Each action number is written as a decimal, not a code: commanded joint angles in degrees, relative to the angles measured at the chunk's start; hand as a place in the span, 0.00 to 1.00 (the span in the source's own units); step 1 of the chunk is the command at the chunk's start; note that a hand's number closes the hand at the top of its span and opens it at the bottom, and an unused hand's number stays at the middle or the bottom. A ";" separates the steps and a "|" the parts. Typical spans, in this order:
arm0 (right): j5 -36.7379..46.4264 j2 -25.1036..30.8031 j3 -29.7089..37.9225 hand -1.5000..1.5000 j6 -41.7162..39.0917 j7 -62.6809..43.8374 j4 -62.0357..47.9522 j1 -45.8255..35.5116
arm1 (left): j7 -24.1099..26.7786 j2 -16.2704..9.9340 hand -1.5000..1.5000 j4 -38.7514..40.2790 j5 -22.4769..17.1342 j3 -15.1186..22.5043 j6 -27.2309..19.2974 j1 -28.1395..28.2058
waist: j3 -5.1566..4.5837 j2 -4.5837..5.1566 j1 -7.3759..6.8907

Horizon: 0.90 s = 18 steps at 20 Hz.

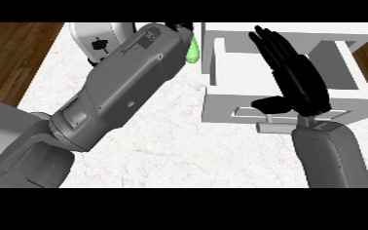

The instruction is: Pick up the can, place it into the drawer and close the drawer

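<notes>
From my seat I see the left forearm (119,85) reaching diagonally up across the white marbled bench (179,146) toward the far edge, and it covers most of what I would like to see. The left robot hand (179,27) shows only as a few black finger parts at the top of the arm, close against a small bright green thing (193,51) that peeks out just beside the wrist. That green sliver is all I get of what I take to be the can: a smooth, rounded, lime-coloured shape, upright or nearly so, with no label or top that I can make out. It sits near the left wall of the drawer (215,58), outside it as far as I can judge. Whether the left fingers are curled round it or merely next to it I cannot tell. The drawer is a white open box with a pale grey floor, pulled out toward me, with a grey bar handle (277,125) on its front panel. The right robot hand (298,80) stands over the drawer's middle, fingers straight and together pointing away from me, thumb out to the left, holding nothing. A grey toaster-like appliance (101,41) sits at the bench's far left, partly behind the left arm.
</notes>
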<state>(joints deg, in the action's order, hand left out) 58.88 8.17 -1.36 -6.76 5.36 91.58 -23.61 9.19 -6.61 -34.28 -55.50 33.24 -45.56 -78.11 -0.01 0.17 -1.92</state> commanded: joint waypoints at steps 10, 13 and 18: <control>10.43 -1.05 2.14 0.00 17.98 2.08 -35.14 -13.51 | -8.50 -10.65 0.00 -13.26 3.66 -0.29 -0.82 6.04 | 0.04 0.03 -0.16; 13.44 -1.93 2.75 0.00 26.31 2.23 -43.52 -15.43 | -10.28 -12.18 0.00 -14.00 4.78 0.26 -0.39 5.47 | 0.08 0.34 -0.57; 13.83 -0.53 6.08 0.00 32.23 2.62 -52.65 -19.58 | -10.00 -12.46 0.00 -22.15 5.86 1.17 -2.93 12.28 | 0.08 0.21 -1.76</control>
<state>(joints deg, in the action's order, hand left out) 72.57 7.53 2.40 19.76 7.36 47.54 -42.54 0.19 -17.37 -51.43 -50.33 34.10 -47.72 -68.98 -0.70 -0.43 -3.15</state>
